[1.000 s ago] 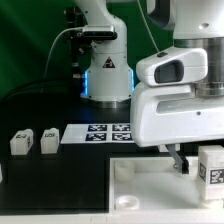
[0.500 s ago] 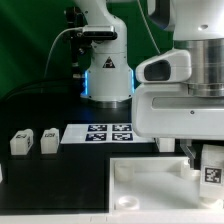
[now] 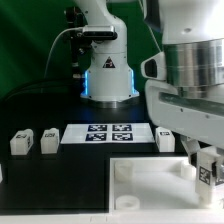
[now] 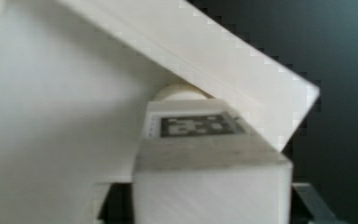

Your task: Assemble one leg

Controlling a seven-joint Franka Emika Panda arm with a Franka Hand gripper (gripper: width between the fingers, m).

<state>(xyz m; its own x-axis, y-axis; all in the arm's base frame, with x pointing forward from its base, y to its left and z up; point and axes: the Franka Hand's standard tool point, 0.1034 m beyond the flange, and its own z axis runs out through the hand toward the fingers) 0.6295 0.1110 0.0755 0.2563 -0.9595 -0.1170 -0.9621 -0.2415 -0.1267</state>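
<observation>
Seemingly midway: the gripper (image 3: 204, 161) clamps one leg (image 3: 207, 175) at the panel (image 3: 140, 178) corner beneath it; seating it is not yet done.

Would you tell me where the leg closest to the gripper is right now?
At the exterior view's far right, the leg sits between the fingers of the gripper, over the right end of the white panel.

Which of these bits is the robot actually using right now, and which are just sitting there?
In use:
- the leg, gripped in the jaws
- the white panel next to it

Lying about:
- two spare legs on the exterior view's left
- the marker board
</observation>
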